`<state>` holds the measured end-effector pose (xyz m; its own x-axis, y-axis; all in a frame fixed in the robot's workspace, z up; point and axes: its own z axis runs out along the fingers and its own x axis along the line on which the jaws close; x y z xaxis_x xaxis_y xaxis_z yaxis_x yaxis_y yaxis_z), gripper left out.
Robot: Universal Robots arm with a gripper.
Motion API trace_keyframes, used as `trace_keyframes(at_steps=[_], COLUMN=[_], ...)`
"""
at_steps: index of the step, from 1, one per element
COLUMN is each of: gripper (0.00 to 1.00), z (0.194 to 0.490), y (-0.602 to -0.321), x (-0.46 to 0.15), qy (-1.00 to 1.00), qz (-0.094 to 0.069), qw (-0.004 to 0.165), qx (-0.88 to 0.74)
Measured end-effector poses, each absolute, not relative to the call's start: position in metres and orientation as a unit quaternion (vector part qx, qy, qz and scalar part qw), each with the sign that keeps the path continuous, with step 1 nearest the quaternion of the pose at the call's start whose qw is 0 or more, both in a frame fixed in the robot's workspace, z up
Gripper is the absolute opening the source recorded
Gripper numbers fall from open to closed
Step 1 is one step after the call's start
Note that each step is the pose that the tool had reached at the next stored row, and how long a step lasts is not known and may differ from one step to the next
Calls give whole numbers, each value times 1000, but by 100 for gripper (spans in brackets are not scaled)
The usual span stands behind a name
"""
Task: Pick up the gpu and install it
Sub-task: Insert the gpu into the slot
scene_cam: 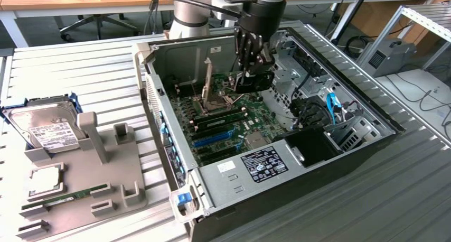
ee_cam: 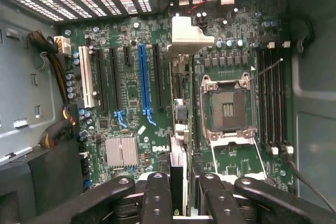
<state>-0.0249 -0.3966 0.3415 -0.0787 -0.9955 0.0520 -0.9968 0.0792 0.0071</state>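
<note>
Now, reading left to right, I see the drive point(scene_cam: 48, 130) in its tray point(scene_cam: 77, 199) at lower left, then the case point(scene_cam: 233, 189) mid-frame. My gripper point(scene_cam: 252, 67) hangs above the motherboard point(scene_cam: 233, 120), fingers point(ee_cam: 157, 198) closed edge-on around the gpu point(ee_cam: 178, 129).

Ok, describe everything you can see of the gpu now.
The gpu is clamped in the pincer and hangs inside the open computer case, above the green motherboard. In the exterior view it shows as a dark block under the fingers. The wrist view shows it edge-on, a thin card ending in a pale metal bracket. It looks not yet seated in a slot.
</note>
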Motion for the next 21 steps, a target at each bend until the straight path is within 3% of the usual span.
trace_keyframes(at_steps=[5, 7, 11, 21], gripper=[26, 26, 26, 26], z=[341, 341, 331, 321], y=[-397, -397, -411, -416], x=[-25, -25, -32, -41], qy=[-703, -674, -677, -677], qz=[16, 3, 2, 2], qw=[21, 7, 6, 6], qx=[711, 738, 736, 736])
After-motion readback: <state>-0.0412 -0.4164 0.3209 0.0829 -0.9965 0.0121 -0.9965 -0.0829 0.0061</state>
